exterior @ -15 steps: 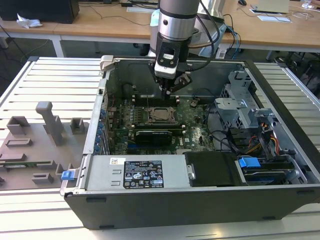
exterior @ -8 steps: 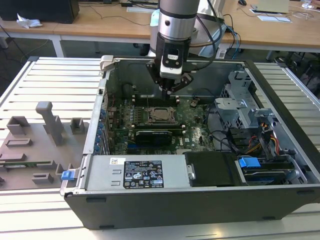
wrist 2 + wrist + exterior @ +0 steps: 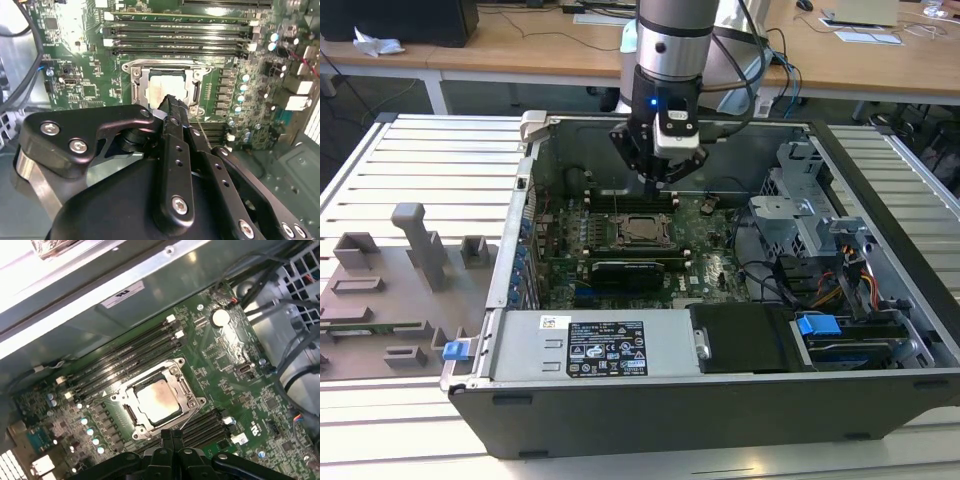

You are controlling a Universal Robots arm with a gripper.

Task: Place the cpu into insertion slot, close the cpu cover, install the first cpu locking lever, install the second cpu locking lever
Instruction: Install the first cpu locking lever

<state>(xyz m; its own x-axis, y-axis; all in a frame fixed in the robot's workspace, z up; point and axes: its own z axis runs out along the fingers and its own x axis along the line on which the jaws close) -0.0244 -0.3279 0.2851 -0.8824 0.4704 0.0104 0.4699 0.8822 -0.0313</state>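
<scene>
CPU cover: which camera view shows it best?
The first wrist view: the whole cover lies flat around the cpu, nothing in front. In the second wrist view the gripper hides its near edge. The exterior view shows it far off, below the gripper.

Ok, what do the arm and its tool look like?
The arm is a silver-grey cylinder with a black collar, a blue light and black cables. The tool is matte black, with jointed links and silver screws.
</scene>
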